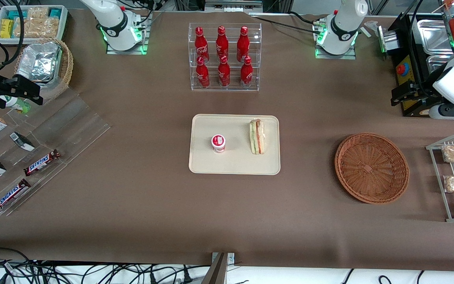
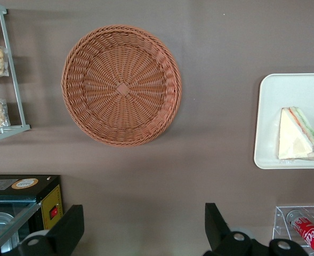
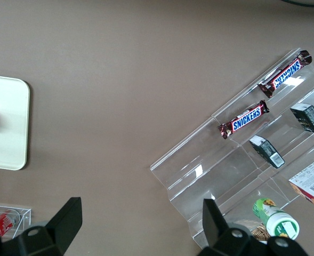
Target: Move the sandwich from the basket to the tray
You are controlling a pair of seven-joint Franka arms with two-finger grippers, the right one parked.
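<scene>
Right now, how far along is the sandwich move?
Looks done: the sandwich lies on the tray beside a small red-lidded cup, and the basket is empty. Nothing is in hand: the gripper hangs above the table, jaws open. Nothing visible is left.

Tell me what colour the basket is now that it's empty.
Reddish-brown woven wicker basket, best in the left wrist view; the gripper, fingers open, is high above the table beside it.
</scene>
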